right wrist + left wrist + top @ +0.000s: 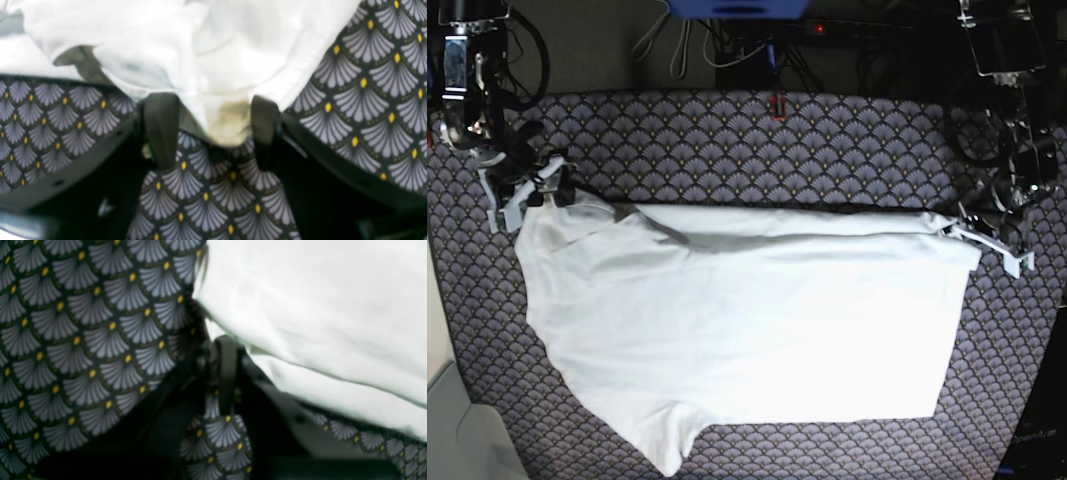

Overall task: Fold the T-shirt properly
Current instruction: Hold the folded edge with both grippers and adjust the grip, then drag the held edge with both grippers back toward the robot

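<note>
The white T-shirt (747, 310) lies spread across the table, with its far edge folded over into a long straight band. At the far right corner of that band my left gripper (970, 226) is shut. In the left wrist view its fingers (225, 353) are pressed together, and the edge of the T-shirt (317, 306) runs into their tips. My right gripper (532, 193) is at the far left corner by the sleeve. Its jaws stand open there around a bunched, slightly stained fold of the T-shirt (230, 126), between its fingers (161, 126).
A dark tablecloth (757, 150) printed with grey fans and yellow dots covers the table. Cables and a blue box (737, 8) sit beyond the far edge. The arm mounts stand at the far left (467, 70) and far right (1007, 60) corners.
</note>
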### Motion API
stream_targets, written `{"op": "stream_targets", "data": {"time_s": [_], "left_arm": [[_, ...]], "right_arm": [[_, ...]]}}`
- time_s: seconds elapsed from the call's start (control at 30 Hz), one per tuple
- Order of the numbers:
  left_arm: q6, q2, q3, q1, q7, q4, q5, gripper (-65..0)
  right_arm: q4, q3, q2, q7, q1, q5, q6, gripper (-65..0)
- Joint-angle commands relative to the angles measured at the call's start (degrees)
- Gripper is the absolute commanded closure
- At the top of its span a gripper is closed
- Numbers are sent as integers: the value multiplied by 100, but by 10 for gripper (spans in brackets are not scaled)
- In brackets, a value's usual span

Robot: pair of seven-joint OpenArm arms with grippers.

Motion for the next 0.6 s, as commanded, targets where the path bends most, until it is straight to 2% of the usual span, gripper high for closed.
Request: {"op": "stream_targets", "data": {"time_s": [0.0, 0.07, 0.23, 0.57], "left_arm": [[-10, -100, -30, -84, -87, 82, -34, -4], [-10, -100, -30, -84, -87, 82, -34, -4], [-10, -100, -30, -84, -87, 82, -34, -4], [-10, -267, 5, -84, -78, 82, -34, -4]], "right_arm": [[61, 28, 82, 127, 44, 54, 20, -323], [52, 19, 82, 127, 44, 54, 20, -251], [26, 1, 73, 74, 238, 54, 20, 0], [-71, -34, 161, 74, 792, 54, 20, 0]]}}
